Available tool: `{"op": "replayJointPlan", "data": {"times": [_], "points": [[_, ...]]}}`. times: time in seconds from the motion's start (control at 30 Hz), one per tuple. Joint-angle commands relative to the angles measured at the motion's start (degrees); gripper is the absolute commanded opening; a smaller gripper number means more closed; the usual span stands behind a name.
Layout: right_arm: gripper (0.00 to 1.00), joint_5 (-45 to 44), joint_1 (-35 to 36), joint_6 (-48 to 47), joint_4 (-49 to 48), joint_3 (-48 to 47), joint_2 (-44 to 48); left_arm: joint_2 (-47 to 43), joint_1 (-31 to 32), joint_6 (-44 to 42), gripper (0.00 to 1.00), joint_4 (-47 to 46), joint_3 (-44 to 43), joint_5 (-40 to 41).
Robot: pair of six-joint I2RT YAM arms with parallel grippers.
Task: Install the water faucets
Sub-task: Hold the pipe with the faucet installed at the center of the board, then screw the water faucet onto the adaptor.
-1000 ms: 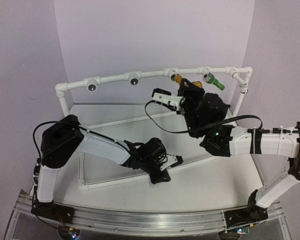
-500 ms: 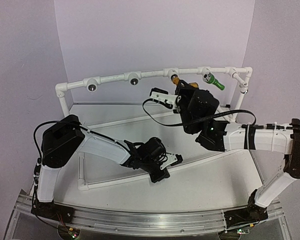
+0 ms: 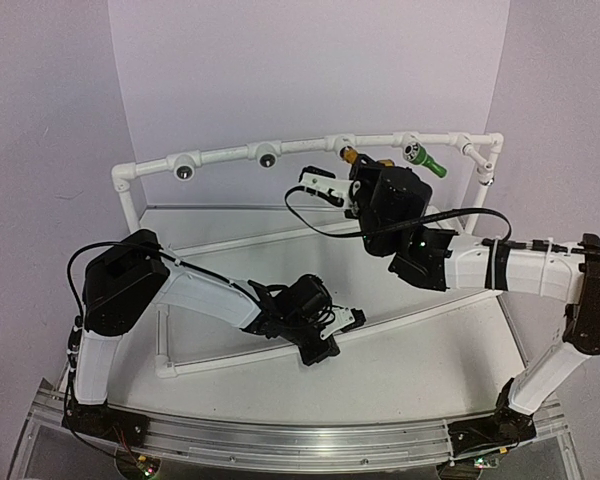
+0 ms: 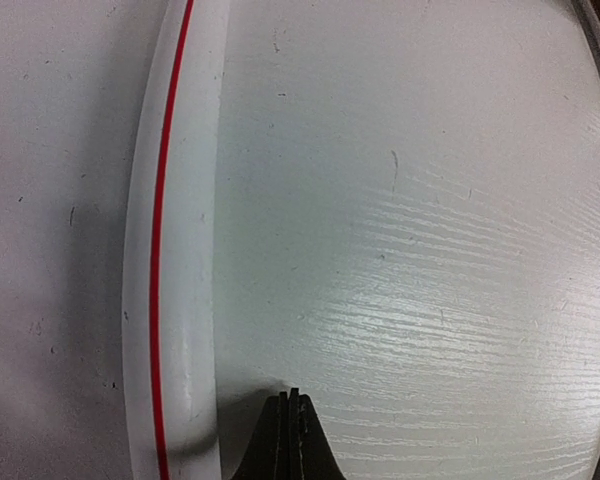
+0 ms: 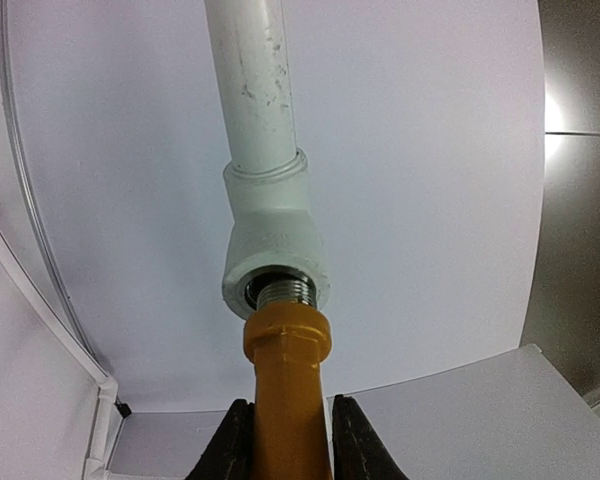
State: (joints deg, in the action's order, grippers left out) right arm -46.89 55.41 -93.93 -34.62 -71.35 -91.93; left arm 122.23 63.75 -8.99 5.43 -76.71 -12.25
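My left gripper [image 4: 292,400] hangs low over the white table [image 4: 430,250]. Its fingers are pressed together on nothing, and their tips are just beside the red-striped bottom pipe [image 4: 173,250] of the white plastic pipe frame [image 3: 230,155]. On that frame's top rail, the two dark round sockets [image 3: 184,173] nearest its left end face out toward me. Further right along the rail, my right gripper [image 5: 288,410] is clamped on the body of the yellow-orange plastic faucet [image 5: 285,360], with one finger [image 5: 235,445] on each side of it. The faucet's threaded metal end [image 5: 286,292] sits in the mouth of the rail's third white tee fitting [image 5: 270,240], with a few threads showing outside. I cannot tell how deep it goes. Right of that, the green plastic faucet [image 3: 429,164] sticks out of the rail's next fitting, silvery end at the frame, apart from my fingers.
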Motion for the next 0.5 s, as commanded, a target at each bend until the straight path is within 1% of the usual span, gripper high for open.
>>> {"op": "replayJointPlan", "data": {"times": [0.0, 0.17, 0.33, 0.4, 0.47], "points": [[0.00, 0.1, -1.1, 3.3, 2.3, -2.1, -1.2, 2.0, -1.1, -0.5, 0.00, 2.4, 1.0, 3.1], [0.00, 0.8, -1.6, 4.4, 2.4, -2.0, -1.5, 2.0, -1.1, -0.4, 0.00, 2.4, 1.0, 3.1], [0.00, 0.1, -1.7, 5.6, 3.7, -6.2, -3.6, 2.3, -1.1, -0.4, 0.00, 2.4, 0.9, 2.8], [0.00, -0.1, -1.7, 8.5, 6.0, -8.4, -4.0, 2.5, -1.1, -0.4, 0.00, 2.4, 0.8, 2.5], [0.00, -0.2, -1.7, 13.8, 10.5, -10.5, -3.6, 2.6, -1.0, -0.3, 0.00, 2.4, 0.7, 2.2]]}}
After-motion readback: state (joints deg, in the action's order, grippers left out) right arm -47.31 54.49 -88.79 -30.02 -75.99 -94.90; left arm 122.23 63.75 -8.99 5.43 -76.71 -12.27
